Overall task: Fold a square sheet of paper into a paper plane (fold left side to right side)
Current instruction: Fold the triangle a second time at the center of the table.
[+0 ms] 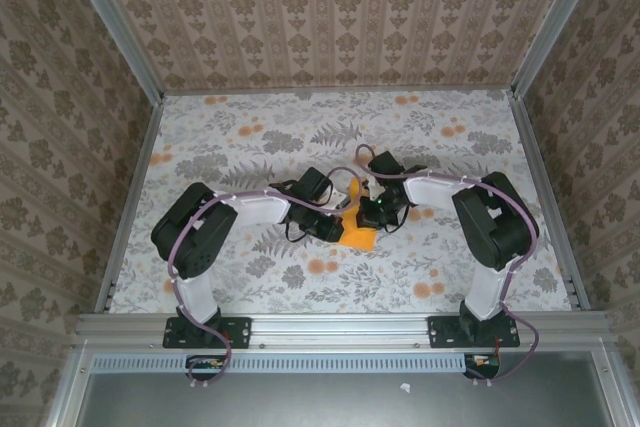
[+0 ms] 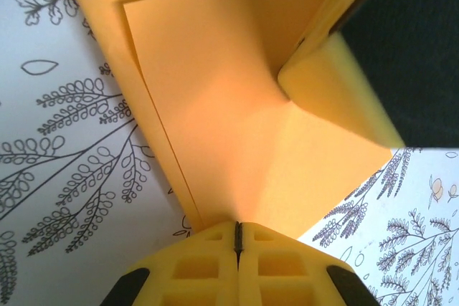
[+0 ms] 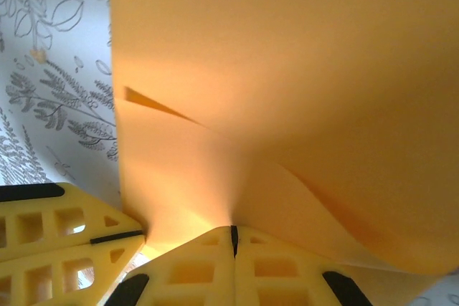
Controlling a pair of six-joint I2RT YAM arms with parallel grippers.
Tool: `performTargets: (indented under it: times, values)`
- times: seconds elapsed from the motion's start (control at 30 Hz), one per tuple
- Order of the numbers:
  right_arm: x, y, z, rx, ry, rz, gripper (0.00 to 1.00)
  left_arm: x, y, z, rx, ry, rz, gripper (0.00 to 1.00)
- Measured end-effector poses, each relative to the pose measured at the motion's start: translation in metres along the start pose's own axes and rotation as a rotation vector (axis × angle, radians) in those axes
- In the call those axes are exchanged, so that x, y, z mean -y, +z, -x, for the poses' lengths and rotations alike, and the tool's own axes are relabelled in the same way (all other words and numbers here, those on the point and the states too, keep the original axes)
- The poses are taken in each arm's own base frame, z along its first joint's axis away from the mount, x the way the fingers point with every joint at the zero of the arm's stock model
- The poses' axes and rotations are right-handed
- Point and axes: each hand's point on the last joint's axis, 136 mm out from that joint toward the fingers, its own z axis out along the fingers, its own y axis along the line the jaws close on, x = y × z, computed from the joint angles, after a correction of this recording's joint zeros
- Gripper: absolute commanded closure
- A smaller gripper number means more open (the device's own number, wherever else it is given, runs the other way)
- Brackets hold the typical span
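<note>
The square sheet of paper (image 1: pixel 362 237) is plain bright orange and lies creased at the middle of the table, between both arms. In the left wrist view the paper (image 2: pixel 215 105) shows a folded flap and narrows down into my left gripper (image 2: pixel 238 231), whose jaws are shut on its corner. A yellow finger of the right gripper (image 2: pixel 337 87) presses on the sheet at the upper right. The right gripper (image 3: pixel 233 233) is also shut, with the paper (image 3: pixel 287 91) bulging up out of its tips. The left gripper's fingers (image 3: pixel 64 238) sit close beside it, at the lower left.
A grey-white cloth (image 1: pixel 250 147) with leaf and small orange flower prints covers the table. Patterned walls and metal rails (image 1: pixel 130 187) close it in on three sides. Both arms (image 1: pixel 260 209) reach inward and meet at the centre.
</note>
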Motion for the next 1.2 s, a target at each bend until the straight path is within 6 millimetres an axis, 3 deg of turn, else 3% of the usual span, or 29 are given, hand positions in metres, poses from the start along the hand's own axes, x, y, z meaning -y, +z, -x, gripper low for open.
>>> performTargets:
  times: [0.77, 0.87, 1.0, 1.2]
  values:
    - [0.059, -0.038, 0.028, 0.074, 0.112, -0.086, 1.00, 0.000, 0.001, 0.005, 0.019, 0.015, 0.010, 0.94]
    - [0.052, -0.051, 0.032, 0.116, 0.097, -0.070, 1.00, 0.001, 0.002, 0.005, 0.017, 0.018, 0.013, 0.94]
    - [0.024, -0.060, 0.036, 0.159, 0.048, 0.005, 1.00, 0.001, 0.001, 0.006, 0.015, 0.017, 0.019, 0.94]
    - [-0.008, -0.033, 0.024, 0.095, 0.003, 0.077, 1.00, 0.000, 0.001, 0.005, 0.008, 0.013, 0.029, 0.94]
